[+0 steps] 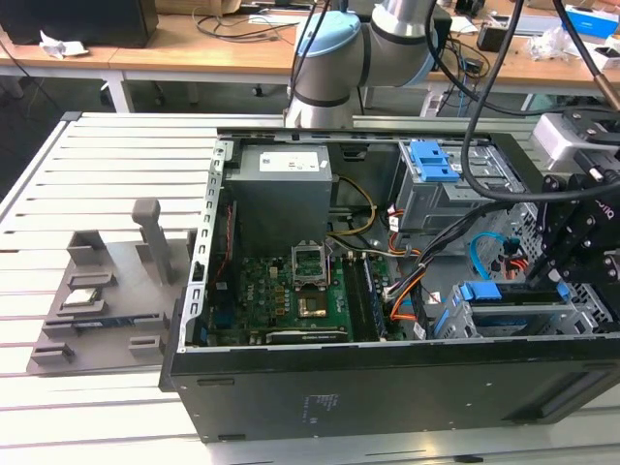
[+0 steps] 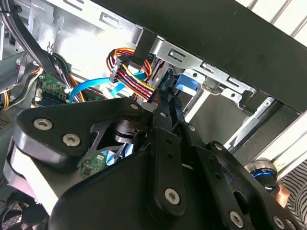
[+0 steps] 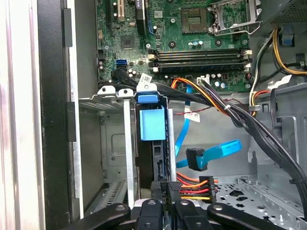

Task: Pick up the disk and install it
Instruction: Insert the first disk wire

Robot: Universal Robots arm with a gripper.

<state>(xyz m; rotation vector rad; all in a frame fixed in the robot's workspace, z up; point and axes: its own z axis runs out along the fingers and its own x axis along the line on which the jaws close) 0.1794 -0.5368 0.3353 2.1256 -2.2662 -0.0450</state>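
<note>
The black linkage gripper stands at the mouth of the grey metal drive cage, jaws nearly closed on the edge of the blue-bracketed black disk. The disk stands edge-on in its slot, long axis running into the cage. A multicoloured power cable bundle lies just beside; the green motherboard lies beyond.

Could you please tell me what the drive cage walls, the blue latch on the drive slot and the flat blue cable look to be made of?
The drive cage looks like bare sheet metal: dull grey, thin, with stamped ribs and folded edges. The blue latch appears to be moulded plastic, smooth, evenly coloured, slightly glossy. The flat blue cable seems plastic-sheathed: it bends like ribbon and has a soft sheen.
</note>
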